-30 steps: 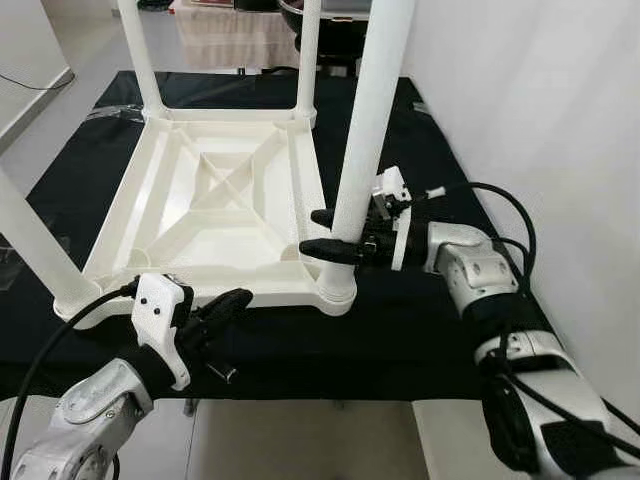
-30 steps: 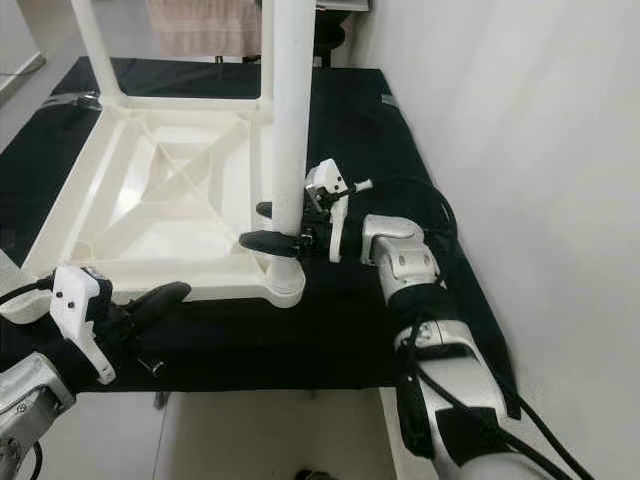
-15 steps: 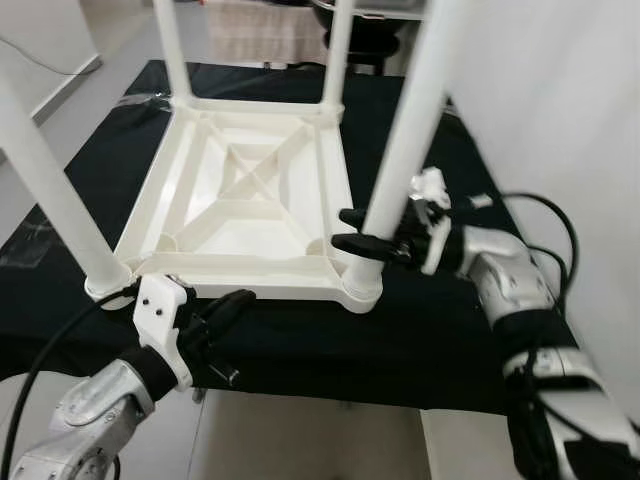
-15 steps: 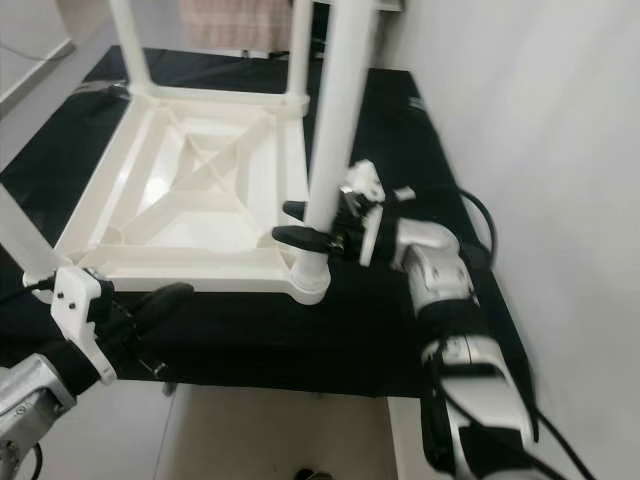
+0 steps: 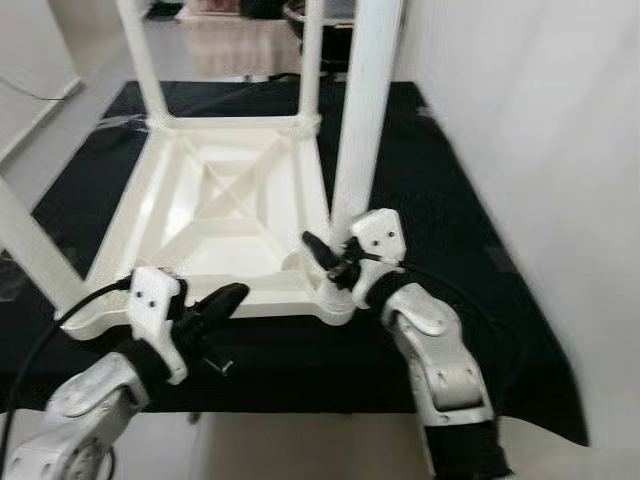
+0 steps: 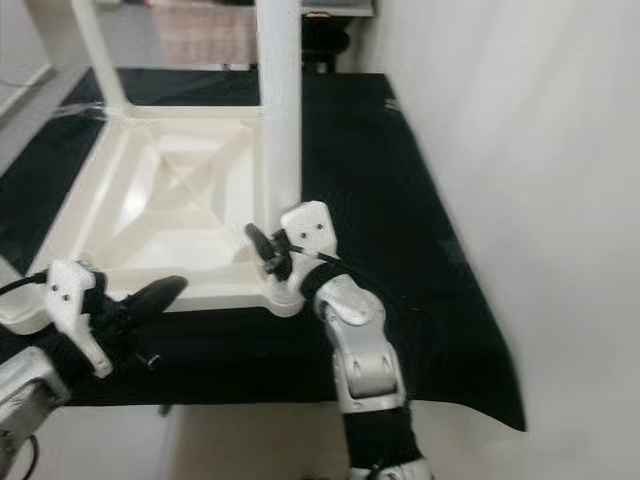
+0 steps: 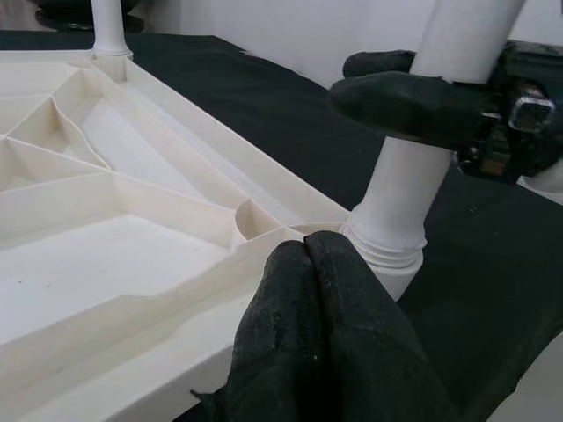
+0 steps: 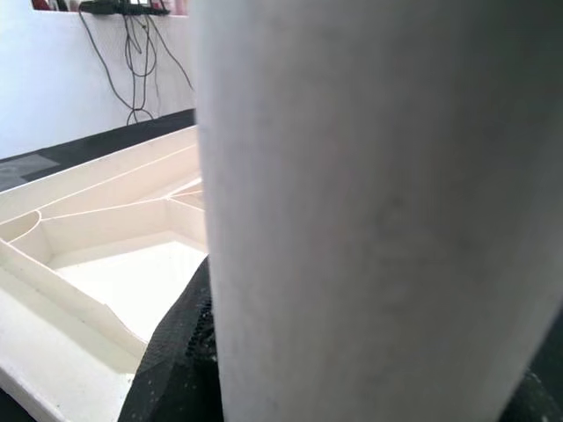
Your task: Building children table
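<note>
The right tool (image 5: 335, 262) is gripping the near-right leg (image 5: 365, 120) of the upturned white children's table (image 5: 215, 215), its black fingers (image 7: 413, 97) closing on the leg just above the threaded collar where the leg meets its corner socket. The table is lying top-down on the black-covered worktop (image 5: 450, 220), directly ahead of both tools, with the other three legs already standing at their corners.

Half a second ago the right arm was reaching in from the far side of the leg with the wrist stretched out sideways; now the wrist is rolled over and tucked in close below the leg, so the white wrist housing is facing up. The tool is holding at the same height on the leg. That reads as a twist being worked through the leg, probably screwing it tight into the socket, so the build looks close to finished. The head camera is also sitting differently now, so the whole scene is shifted.

The left tool (image 5: 222, 298) is hovering with its fingers pressed together, holding nothing, right beside the table's near edge rail and a little short of the same corner, much where it was before.
</note>
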Motion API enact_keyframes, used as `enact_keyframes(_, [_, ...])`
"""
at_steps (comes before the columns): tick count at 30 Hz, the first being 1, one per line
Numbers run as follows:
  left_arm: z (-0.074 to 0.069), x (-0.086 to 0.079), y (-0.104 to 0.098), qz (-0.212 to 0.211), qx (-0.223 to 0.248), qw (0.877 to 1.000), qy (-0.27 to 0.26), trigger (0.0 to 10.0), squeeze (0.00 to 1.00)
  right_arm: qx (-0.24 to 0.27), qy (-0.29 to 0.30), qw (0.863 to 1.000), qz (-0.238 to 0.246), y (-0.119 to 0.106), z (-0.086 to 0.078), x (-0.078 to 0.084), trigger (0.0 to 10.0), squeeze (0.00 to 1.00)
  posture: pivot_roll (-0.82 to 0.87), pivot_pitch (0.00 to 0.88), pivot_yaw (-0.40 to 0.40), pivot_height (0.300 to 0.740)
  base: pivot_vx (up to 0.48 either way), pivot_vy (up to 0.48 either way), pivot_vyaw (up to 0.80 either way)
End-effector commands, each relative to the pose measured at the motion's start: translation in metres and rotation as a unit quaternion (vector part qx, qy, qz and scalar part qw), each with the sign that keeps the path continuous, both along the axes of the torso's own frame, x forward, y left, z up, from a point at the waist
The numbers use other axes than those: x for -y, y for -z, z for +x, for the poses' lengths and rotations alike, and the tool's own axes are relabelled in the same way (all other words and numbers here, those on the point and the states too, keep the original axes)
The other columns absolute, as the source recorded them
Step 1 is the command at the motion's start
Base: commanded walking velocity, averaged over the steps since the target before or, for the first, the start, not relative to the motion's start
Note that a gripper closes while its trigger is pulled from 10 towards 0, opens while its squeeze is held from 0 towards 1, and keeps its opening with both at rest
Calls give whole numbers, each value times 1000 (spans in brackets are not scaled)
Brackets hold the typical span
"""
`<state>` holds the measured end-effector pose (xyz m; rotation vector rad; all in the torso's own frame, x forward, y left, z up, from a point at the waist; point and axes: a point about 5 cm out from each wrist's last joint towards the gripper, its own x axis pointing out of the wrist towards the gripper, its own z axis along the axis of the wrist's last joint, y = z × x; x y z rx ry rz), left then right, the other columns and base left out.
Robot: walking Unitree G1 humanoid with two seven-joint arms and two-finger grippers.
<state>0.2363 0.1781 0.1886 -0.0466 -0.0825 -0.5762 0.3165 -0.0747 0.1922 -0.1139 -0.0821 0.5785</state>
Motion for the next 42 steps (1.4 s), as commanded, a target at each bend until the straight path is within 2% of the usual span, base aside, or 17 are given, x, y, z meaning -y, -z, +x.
enact_keyframes(1, [0,-3,5,4,-10,1000,-6,10000,0,-125,18,991,-52,51,-3,5,3882,0,72,180,-84,740,0,0,0])
enact_keyframes(2, [-1,-3,5,4,-10,1000,-7,10000,0,-125,3,991,-37,48,-4,2,10000,0,72,180,-84,740,0,0,0])
enact_keyframes(3, [-1,-3,5,4,-10,1000,-7,10000,0,-125,3,991,-37,48,-4,2,10000,0,72,180,-84,740,0,0,0])
enact_keyframes(4, [0,-3,5,4,-11,1000,-5,10000,0,-120,-19,992,-13,42,-2,0,10000,910,69,179,-75,740,0,0,0])
enact_keyframes(6, [0,-3,5,4,-11,1000,-2,10000,0,-99,-48,994,13,28,0,-1,10000,1000,71,179,-74,740,0,0,0])
enact_keyframes(13, [-1,-2,5,3,-11,1000,-1,10000,0,-31,-135,990,25,-8,21,19,10000,1000,84,185,-81,740,0,0,0])
enact_keyframes(14, [-2,-2,5,3,-11,1000,-1,10000,0,-23,-153,987,36,-14,29,27,10000,584,92,184,-86,740,0,0,0])
enact_keyframes(16, [-3,-1,5,3,-11,1000,-1,10000,0,-18,-163,985,46,-18,34,32,10000,584,94,185,-86,740,0,0,0])
enact_keyframes(17, [-4,-1,5,3,-11,1000,-1,10000,0,-19,-195,980,40,-20,40,36,10000,0,107,186,-91,740,0,0,0])
enact_keyframes(20, [-6,0,5,4,-12,1000,0,10000,0,-25,-243,969,27,-20,42,37,10000,0,118,185,-94,740,0,0,0])
enact_keyframes(23, [-9,2,6,5,-14,1000,0,10000,0,-60,-334,940,21,-20,47,36,10000,0,142,187,-102,740,0,0,0])
enact_keyframes(24, [-9,2,6,5,-14,1000,0,10000,0,-60,-334,940,21,-20,47,36,10000,0,142,187,-102,740,0,0,0])
enact_keyframes(25, [-10,2,6,5,-14,1000,0,10000,0,-69,-348,935,28,-23,50,35,4588,0,147,187,-104,740,0,0,0])
enact_keyframes(26, [-10,3,6,6,-14,1000,0,10000,0,-72,-358,930,32,-26,52,34,902,0,149,187,-105,740,0,0,0])
enact_keyframes(27, [-11,3,6,6,-15,1000,-1,10000,0,-77,-366,927,36,-28,55,33,0,0,151,188,-106,740,0,0,0])
enact_keyframes(37, [-12,6,6,10,-14,1000,-2,10000,0,-74,-375,923,41,-34,62,43,0,0,151,188,-110,740,0,0,0])
enact_keyframes(42, [-11,7,5,8,-12,1000,-2,10000,0,-46,-362,931,24,-35,59,65,0,0,114,196,-107,740,0,0,0])
